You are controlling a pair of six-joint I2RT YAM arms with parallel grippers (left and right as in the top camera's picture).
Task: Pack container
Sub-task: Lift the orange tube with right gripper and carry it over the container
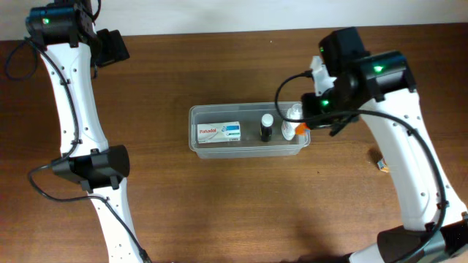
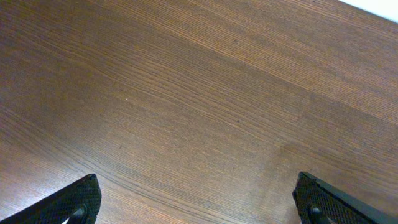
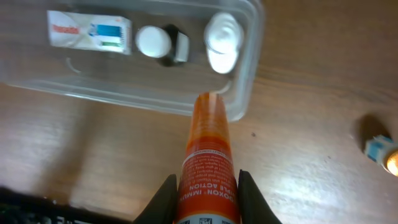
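The clear plastic container [image 1: 197,117] lies mid-table and also shows in the right wrist view [image 3: 249,56]. It holds a white Panadol box [image 1: 218,132], a small dark bottle with a white cap [image 1: 267,128] and a white bottle with a clear cap [image 1: 292,115]. My right gripper [image 3: 208,193] is shut on an orange tube [image 3: 208,155], held over the container's right end; the tube's tip shows in the overhead view [image 1: 300,129]. My left gripper [image 2: 199,202] is open and empty over bare wood, far back left.
A small blue and orange item [image 1: 381,164] lies on the table to the right of the container, also in the right wrist view [image 3: 384,152]. The left arm's base link [image 1: 91,166] stands at the left.
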